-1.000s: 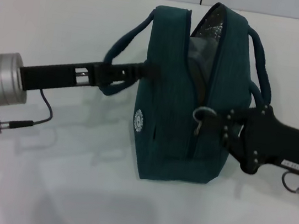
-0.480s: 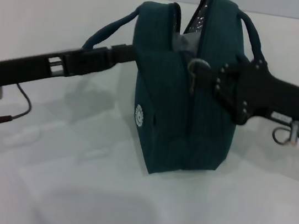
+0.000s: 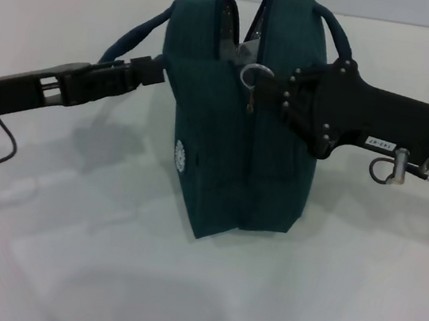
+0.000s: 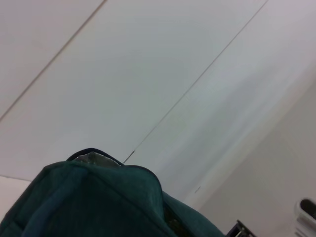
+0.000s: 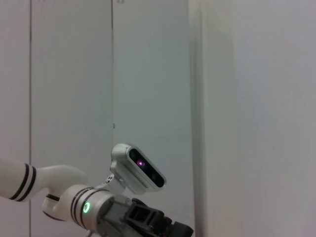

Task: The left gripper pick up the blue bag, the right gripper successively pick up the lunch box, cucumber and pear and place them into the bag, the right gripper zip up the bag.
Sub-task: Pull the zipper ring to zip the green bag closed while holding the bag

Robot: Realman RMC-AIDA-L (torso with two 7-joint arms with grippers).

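End effector, right [image 3: 265, 96], level at blue bag [image 3: 234, 131] zipper

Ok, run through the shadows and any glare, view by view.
Head view: soft grey shadows lie on the table beneath the blue bag and the left arm; foil lining glints. Left wrist view: even light, no glare. Right wrist view: one green indicator light glows.

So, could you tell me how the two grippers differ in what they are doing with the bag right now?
The left gripper reaches in from the robot's left and meets the blue bag at its loop handle; the right gripper comes from the robot's right and sits at the ring zipper pull on the zip line. The left arm lies lower and slanted, the right one nearly level. Both are black claws touching the bag near its top.
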